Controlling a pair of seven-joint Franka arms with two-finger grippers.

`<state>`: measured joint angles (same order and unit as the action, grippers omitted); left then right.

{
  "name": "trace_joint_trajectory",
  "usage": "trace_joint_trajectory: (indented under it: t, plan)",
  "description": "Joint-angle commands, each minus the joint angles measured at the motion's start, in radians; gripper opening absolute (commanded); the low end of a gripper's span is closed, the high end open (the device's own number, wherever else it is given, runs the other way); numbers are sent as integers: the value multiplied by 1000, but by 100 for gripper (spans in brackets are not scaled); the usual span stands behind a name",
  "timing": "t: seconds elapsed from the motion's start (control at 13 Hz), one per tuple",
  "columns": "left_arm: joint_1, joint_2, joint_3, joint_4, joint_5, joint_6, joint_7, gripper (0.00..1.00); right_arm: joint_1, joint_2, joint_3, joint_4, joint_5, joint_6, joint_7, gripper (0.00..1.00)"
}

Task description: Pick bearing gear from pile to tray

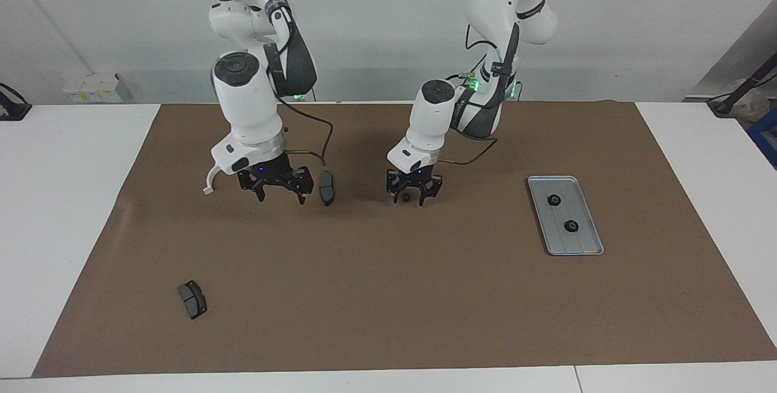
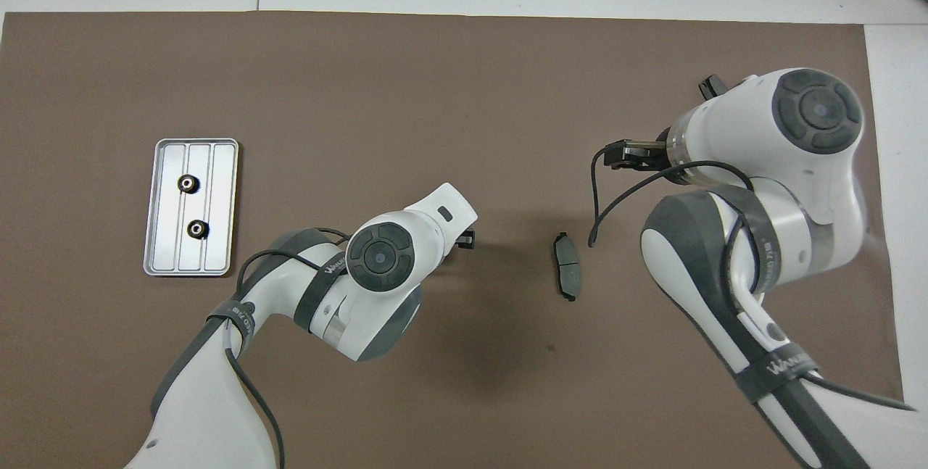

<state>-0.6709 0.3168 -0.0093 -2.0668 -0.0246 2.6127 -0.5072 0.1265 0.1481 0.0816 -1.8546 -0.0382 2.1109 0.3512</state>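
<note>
The silver-grey tray [image 1: 580, 242] lies toward the left arm's end of the mat and holds two small black rings [image 1: 553, 200] [image 1: 570, 226]. It also shows in the overhead view [image 2: 217, 251]. My left gripper [image 1: 414, 195] is low over the middle of the mat, open, with a third black ring [image 1: 405, 197] between its fingers on the mat. My right gripper [image 1: 282, 189] hangs open and empty well above the mat, beside a dark grey brake pad [image 1: 326, 187]. A white curved bracket [image 1: 209, 183] hangs at its other side.
A second brake pad [image 1: 192, 299] lies alone, farther from the robots, toward the right arm's end. The brown mat [image 1: 388, 296] covers the white table. In the overhead view the left hand hides its own fingers and the ring.
</note>
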Motion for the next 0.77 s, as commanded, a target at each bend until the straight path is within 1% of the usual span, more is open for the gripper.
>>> trace_joint_trajectory:
  t: [0.0, 0.23, 0.38, 0.54, 0.69]
  plan:
    - [-36, -21, 22, -26, -3, -54, 1, 62, -50, -54, 10, 43, 23, -98, -64, 100]
    - [-38, -25, 20, -27, -3, -80, 6, 55, -109, -90, 9, 127, 21, -224, -158, 100]
    - [-50, -28, 22, -27, -3, -102, 6, 50, -131, -107, 7, 172, 21, -294, -221, 100]
    - [-50, -28, 20, -26, -3, -102, 6, 41, -131, -133, 7, 183, 21, -347, -262, 100]
    - [-50, -27, 20, -26, -3, -100, 6, 33, -133, -171, 7, 160, 21, -408, -364, 100]
